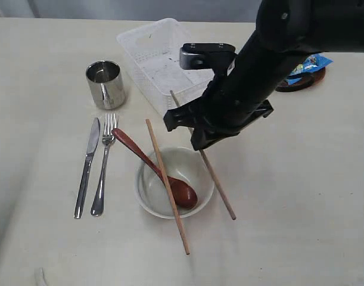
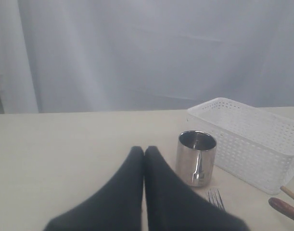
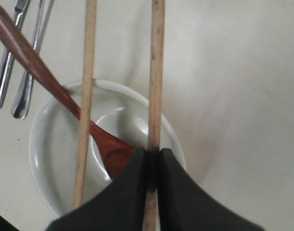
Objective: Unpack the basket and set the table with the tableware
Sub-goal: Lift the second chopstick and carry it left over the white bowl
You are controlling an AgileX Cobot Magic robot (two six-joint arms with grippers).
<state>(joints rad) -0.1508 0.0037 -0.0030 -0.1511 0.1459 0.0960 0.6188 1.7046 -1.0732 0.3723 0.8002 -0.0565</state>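
Nearest on the worktop (image 1: 289,238), a loose chopstick (image 1: 181,232) lies across the pale bowl (image 1: 152,187). The head of the wooden spoon (image 1: 147,161) rests in the bowl's well, its handle leaning out over the rim toward eleven o'clock. At the bowl's nine o'clock, knife (image 1: 85,176) and fork (image 1: 102,179) lie side by side, the knife outermost. My right tool (image 3: 151,155) is clamped on the second chopstick (image 1: 220,190), which slants past the bowl's three o'clock rim; whether its low tip touches the worktop I cannot tell. Farther back, the steel cup (image 1: 105,86) stands upright at the bowl's eleven o'clock, the white basket (image 1: 152,65) at twelve. Farthest off, at two o'clock, a blue packet (image 1: 310,64) sits on the small brown plate (image 1: 292,87). My left tool (image 2: 144,150), fingers pressed together on nothing, is held level well short of the cup.
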